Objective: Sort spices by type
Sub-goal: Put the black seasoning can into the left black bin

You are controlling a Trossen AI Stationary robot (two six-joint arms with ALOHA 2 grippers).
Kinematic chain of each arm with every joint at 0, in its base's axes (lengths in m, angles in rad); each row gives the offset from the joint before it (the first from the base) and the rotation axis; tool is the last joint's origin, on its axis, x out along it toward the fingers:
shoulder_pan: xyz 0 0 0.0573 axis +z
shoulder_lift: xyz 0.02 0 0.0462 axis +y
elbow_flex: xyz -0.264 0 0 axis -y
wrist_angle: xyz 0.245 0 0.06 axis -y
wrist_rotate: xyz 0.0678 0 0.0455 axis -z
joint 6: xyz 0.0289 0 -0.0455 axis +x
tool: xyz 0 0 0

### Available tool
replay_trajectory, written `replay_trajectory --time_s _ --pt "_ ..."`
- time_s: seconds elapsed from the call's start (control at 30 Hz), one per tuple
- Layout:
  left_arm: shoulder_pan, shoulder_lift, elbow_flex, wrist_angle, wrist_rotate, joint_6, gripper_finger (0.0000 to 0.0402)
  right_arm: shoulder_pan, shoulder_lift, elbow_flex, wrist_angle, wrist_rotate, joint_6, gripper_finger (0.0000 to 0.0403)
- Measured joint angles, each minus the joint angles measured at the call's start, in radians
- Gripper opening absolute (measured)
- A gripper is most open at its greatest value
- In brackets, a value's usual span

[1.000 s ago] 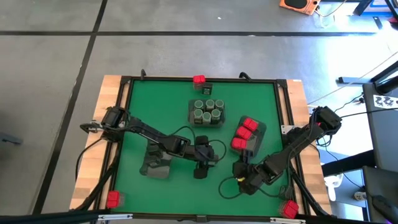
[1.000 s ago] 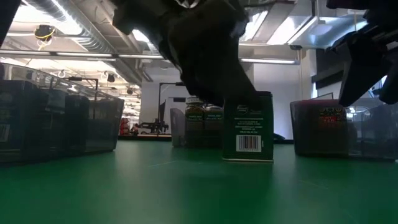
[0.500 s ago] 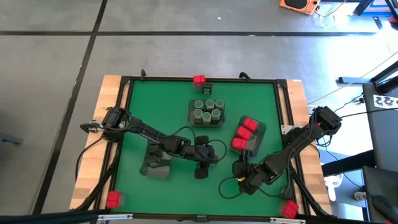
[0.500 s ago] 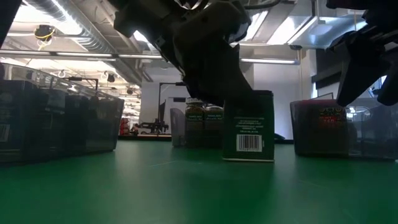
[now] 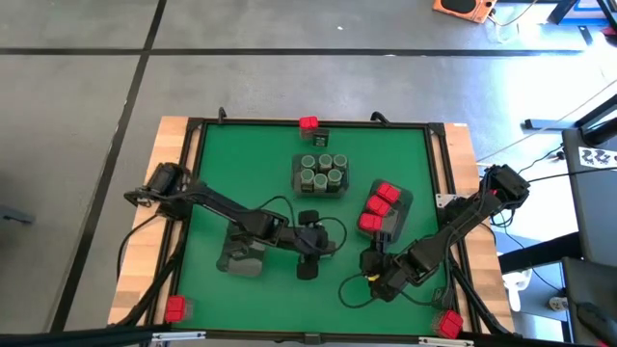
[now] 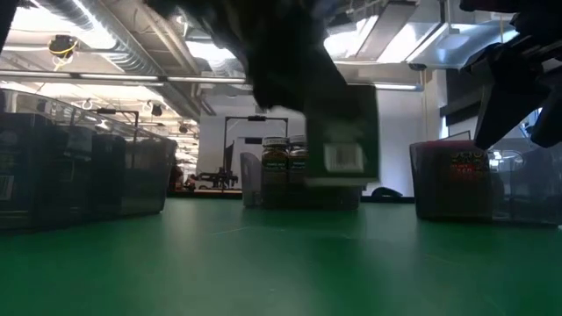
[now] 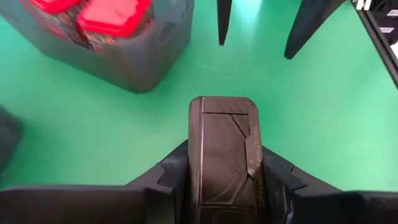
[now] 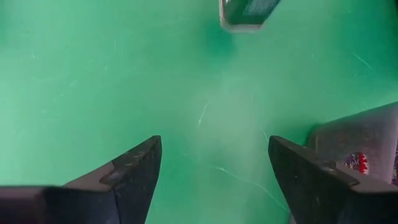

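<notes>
A dark grey tin (image 7: pixel 224 155) with a green label (image 6: pixel 342 132) hangs above the green mat near the table's middle, and my left gripper (image 5: pixel 320 241) is shut on it. A tray of round jars (image 5: pixel 321 173) stands behind it. A tray of red boxes (image 5: pixel 384 207) is to the right. Another grey tray (image 5: pixel 243 253) sits to the left, under my left arm. A red box (image 5: pixel 308 123) and a dark tin (image 5: pixel 321 136) stand by the far edge. My right gripper (image 8: pixel 214 168) hovers open over bare mat at the near right. My left gripper pinches the tin's two opposite sides (image 7: pixel 194 162) between its two fingers. The fingers come slanting down from the table's left. The tin hangs clear of the mat (image 6: pixel 342 180), roughly upright and a little tilted.
Black rails frame the mat (image 5: pixel 212 164). Red objects sit at the near corners (image 5: pixel 174 308) (image 5: pixel 448 323). My right arm (image 5: pixel 453 226) reaches in from the right edge, close beside the red-box tray. Cables loop above the mat near both grippers.
My left gripper has risen with the tin. The tin stood on the mat a second ago and now hangs clear of it, slightly tilted and blurred.
</notes>
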Motion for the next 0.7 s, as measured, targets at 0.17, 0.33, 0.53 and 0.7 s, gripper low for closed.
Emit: replay_trajectory --time_s 0.17,0.33,0.53,0.7 --pt "-0.032 -0.089 0.000 -0.103 -0.069 -0.010 0.0120 0.000 0.000 0.000 0.005 0.002 0.000 0.0294" --pt "-0.063 -0.174 0.000 -0.202 -0.117 -0.032 0.0125 0.000 0.000 0.000 0.005 0.008 0.000 0.0294" --pt "-0.097 -0.270 0.000 -0.320 -0.154 -0.053 0.0121 0.000 0.000 0.000 0.006 0.009 0.000 0.0294" --pt "-0.132 -0.344 0.000 -0.453 -0.201 -0.080 0.0122 0.000 0.000 0.000 0.005 0.009 0.000 0.0294"
